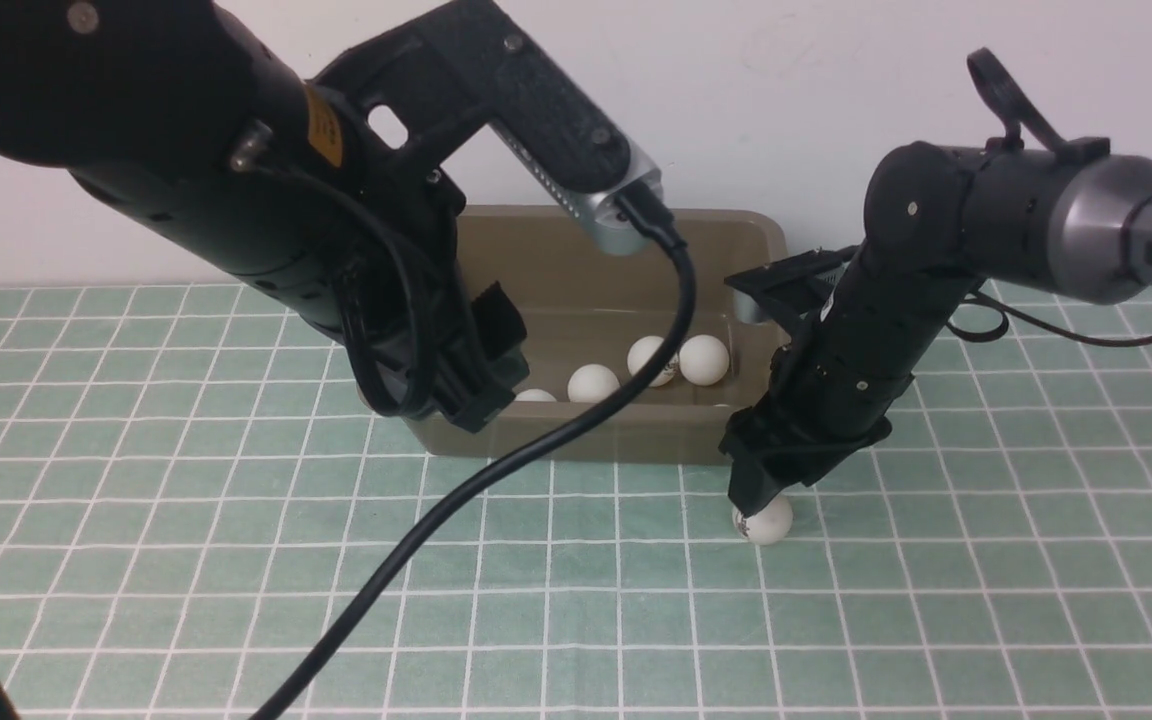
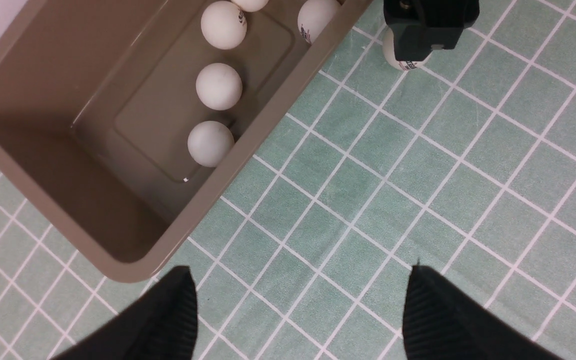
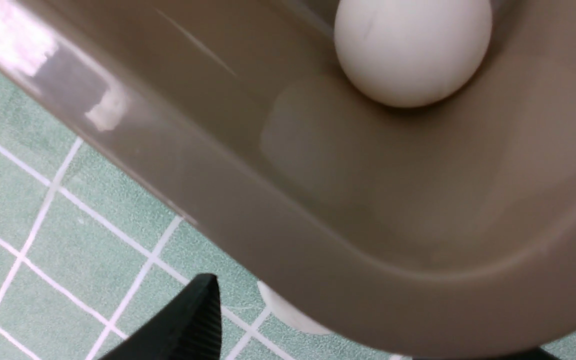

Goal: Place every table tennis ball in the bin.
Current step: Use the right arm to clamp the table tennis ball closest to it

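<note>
Last matte white ball (image 1: pixel 766 522) outside olive-brown plastic bin (image 1: pixel 576 445) is straddled by right gripper (image 1: pixel 758 498), jaws apart; closure, then lift required; left gripper (image 2: pixel 300 280) spread, empty.

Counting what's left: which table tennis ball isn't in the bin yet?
The ball on the checked cloth beneath the right gripper, in front of the bin; the rest lie inside it.

- Front view: low, on the robot's side, facing forward across the table (image 1: pixel 236 560) to the wall (image 1: pixel 786 120); bin (image 1: pixel 576 440) at mid-distance.
- Left wrist view: higher up, looking down on one end of the bin and the table.
- Right wrist view: very near, looking down on a bin corner.
- Shared: bin in all three; loose table tennis ball (image 1: pixel 765 521) in front and left wrist views.
</note>
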`<act>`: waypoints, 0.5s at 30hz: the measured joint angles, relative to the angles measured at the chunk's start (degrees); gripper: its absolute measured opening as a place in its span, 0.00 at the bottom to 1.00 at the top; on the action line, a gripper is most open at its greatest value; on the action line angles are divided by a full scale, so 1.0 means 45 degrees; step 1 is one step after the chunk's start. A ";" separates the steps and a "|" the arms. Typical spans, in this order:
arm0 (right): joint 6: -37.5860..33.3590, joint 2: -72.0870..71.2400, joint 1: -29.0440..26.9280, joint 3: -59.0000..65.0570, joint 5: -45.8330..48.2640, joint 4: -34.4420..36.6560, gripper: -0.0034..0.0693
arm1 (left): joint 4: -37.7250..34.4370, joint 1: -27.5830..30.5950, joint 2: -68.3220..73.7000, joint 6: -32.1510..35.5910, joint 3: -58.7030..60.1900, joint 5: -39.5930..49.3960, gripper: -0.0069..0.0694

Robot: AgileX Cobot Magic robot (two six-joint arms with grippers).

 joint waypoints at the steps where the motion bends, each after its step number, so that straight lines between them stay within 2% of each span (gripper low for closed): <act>1: 0.0105 0.0000 0.0000 0.0000 0.0068 -0.0011 0.71 | 0.0000 0.0000 0.0000 0.0000 0.0000 0.0000 0.74; 7: 0.0264 -0.0013 0.0000 0.0000 0.0453 -0.0392 0.77 | 0.0000 0.0000 0.0000 0.0000 0.0000 0.0000 0.74; 15: 0.0281 -0.0317 0.0000 0.0000 0.0488 -0.0435 0.77 | 0.0000 0.0000 0.0000 0.0000 0.0000 0.0000 0.74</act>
